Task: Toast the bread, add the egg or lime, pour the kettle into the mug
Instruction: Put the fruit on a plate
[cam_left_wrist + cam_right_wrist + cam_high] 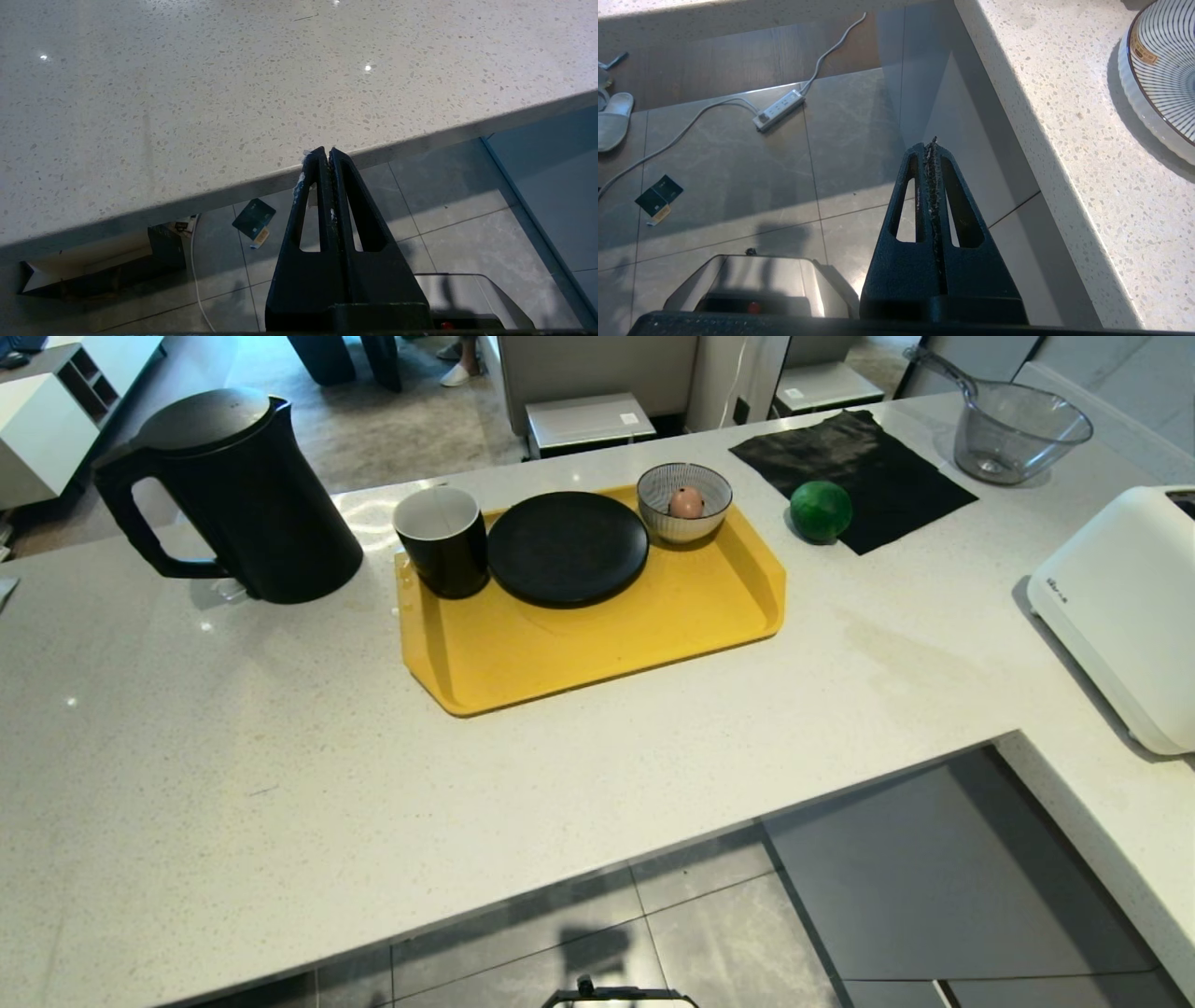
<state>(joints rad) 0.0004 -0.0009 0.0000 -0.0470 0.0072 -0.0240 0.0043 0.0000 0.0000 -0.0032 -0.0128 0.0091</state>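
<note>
Both sets of jaws are pressed fully together and hold nothing. On the left gripper (329, 150) the tips hang just off the near edge of the desk (280, 784), over the tiled floor (709, 933). The right gripper (933, 142) also hangs over the floor, in the corner where the desk turns, with a striped white dish (1162, 70) near it on the stone, cut off at the frame edge. Neither arm shows from the head camera.

Far left on the desk stands the kettle (243, 495), upright, its loop handle turned to the left and its small spout toward the right. Just to its right lies a yellow tray (597, 644), long side running left to right. On the tray's back edge, in a row, stand the mug (443, 541), upright with its white inside showing, a flat black plate (568, 549) touching it, and a striped bowl (684, 502) with an egg (686, 503) inside.

Right of the tray the lime (821, 511) sits at the near left edge of a black cloth (868, 467). Behind the cloth is a clear measuring jug (1018, 429), handle pointing back-left. A white toaster (1120, 607) lies at the right edge, partly out of frame, its slots barely visible. I cannot make out any bread anywhere.
</note>
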